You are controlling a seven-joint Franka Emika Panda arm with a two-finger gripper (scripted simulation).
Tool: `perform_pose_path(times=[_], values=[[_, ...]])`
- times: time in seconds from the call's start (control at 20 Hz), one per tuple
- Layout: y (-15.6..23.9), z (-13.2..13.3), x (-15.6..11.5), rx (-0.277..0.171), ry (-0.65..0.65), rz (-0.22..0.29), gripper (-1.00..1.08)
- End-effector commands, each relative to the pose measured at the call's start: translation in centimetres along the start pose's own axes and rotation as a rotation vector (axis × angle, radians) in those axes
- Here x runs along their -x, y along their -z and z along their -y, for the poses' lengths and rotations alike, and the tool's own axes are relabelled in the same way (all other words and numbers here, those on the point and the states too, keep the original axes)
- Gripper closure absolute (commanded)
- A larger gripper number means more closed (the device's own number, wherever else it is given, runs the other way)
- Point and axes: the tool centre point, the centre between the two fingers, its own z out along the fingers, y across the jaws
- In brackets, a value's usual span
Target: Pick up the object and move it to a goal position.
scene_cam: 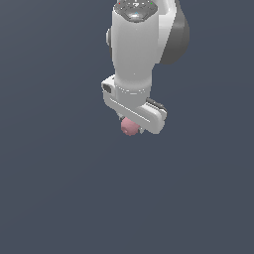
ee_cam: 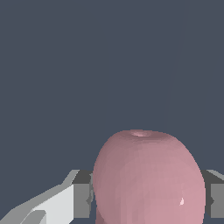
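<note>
The object is a small pink roundish lump (scene_cam: 129, 127). In the exterior view it hangs under the white hand of my arm, mostly hidden by the hand. My gripper (scene_cam: 131, 128) is shut on it. In the wrist view the pink lump (ee_cam: 148, 179) fills the space between the two fingers (ee_cam: 81, 197), which press on its sides, and it shows a small dimple on its far end. The fingertips themselves are partly visible in the exterior view.
A plain dark grey-blue ground (scene_cam: 59, 188) fills both views, with nothing else on it. My white arm (scene_cam: 136, 44) comes down from the upper middle of the exterior view.
</note>
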Motion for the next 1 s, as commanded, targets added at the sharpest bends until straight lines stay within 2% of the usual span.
perform_pose_path(times=[0.0, 0.5, 0.95], values=[[3.0, -0.5, 0.7, 0.0, 0.0, 0.0, 1.08], [13.8, -2.0, 3.1, 0.001, -0.001, -0.001, 1.08], [19.2, -2.5, 4.1, 0.001, 0.001, -0.001, 1.08]])
